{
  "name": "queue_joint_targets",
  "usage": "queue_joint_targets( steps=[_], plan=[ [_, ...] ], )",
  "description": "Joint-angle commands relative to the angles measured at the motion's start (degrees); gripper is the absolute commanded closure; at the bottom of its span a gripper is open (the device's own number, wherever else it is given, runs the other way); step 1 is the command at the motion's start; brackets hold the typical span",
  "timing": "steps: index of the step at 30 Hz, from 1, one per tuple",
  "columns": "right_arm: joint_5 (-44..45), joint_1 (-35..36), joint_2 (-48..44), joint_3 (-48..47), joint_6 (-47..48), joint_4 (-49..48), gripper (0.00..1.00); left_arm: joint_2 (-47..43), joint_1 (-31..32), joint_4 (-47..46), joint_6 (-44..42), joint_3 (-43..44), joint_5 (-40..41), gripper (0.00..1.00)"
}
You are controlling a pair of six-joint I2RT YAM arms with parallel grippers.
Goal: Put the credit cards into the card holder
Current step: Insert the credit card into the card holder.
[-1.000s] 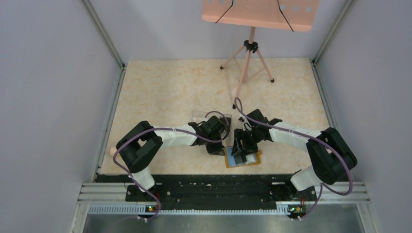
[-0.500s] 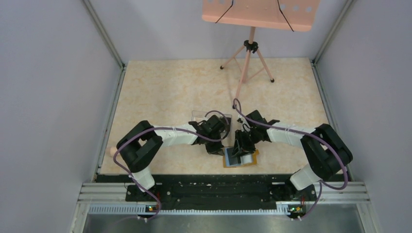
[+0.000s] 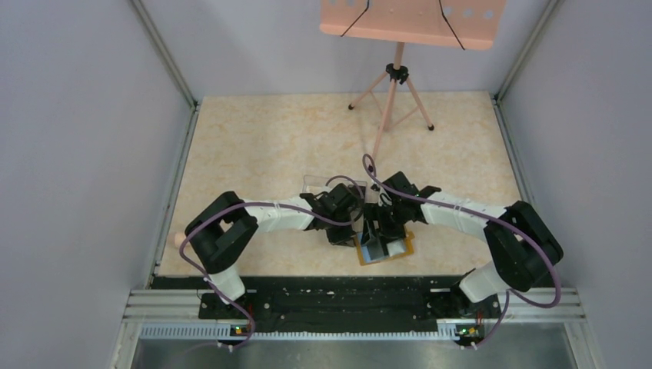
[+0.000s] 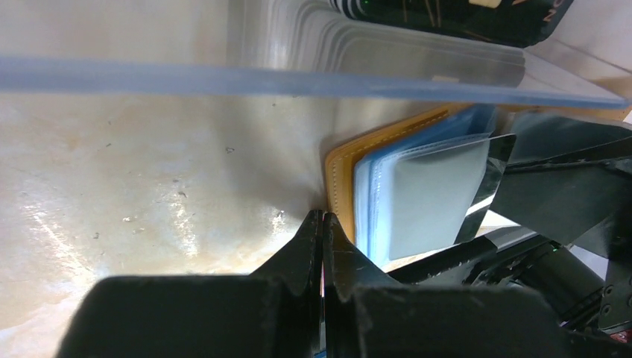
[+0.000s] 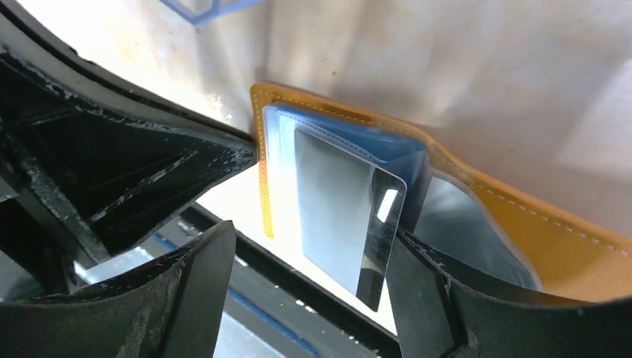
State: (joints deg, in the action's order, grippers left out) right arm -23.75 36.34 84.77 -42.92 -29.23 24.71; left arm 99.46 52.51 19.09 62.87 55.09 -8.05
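The card holder (image 3: pixel 388 249), an orange-tan wallet with blue-grey pockets, lies open near the table's front edge. In the right wrist view a dark glossy credit card (image 5: pixel 339 205) stands partly inside a blue pocket of the card holder (image 5: pixel 522 224). My right gripper (image 5: pixel 311 235) is open around the card, and only its right finger (image 5: pixel 428 298) touches the card's edge. My left gripper (image 4: pixel 322 218) is shut, its tips down on the table at the card holder's (image 4: pixel 341 160) orange edge. More credit cards (image 4: pixel 447 15) lie in a clear plastic box (image 4: pixel 313 80).
The clear plastic box (image 3: pixel 323 187) sits just behind the left wrist. A pink music stand (image 3: pixel 396 84) on a tripod is at the back of the table. Grey walls close in both sides. The black base rail (image 3: pixel 346 296) runs along the near edge.
My right gripper's jaws have spread wider around the card and its wrist has shifted slightly left. The left arm has stayed put.
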Motion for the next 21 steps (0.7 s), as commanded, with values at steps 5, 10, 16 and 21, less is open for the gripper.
queue_joint_targets(
  steps=[5, 10, 16, 21],
  plan=[
    [14.8, 1.9, 0.0, -2.5, 6.2, 7.2, 0.3, 1.9, 0.4, 0.0, -0.5, 0.9, 1.2, 1.0],
    [16.2, 2.1, -0.3, -3.4, 8.1, 8.6, 0.33, 2.8, 0.4, -0.2, -0.9, 1.6, 0.4, 1.0],
    [16.9, 2.1, -5.5, -3.5, 7.9, 8.3, 0.24, 2.9, 0.5, -0.4, -1.2, 2.0, 0.2, 1.0],
    [16.3, 1.5, -8.2, -2.0, 6.2, 7.2, 0.2, 2.6, 0.5, -1.1, -1.3, 1.8, -0.2, 1.0]
  ],
)
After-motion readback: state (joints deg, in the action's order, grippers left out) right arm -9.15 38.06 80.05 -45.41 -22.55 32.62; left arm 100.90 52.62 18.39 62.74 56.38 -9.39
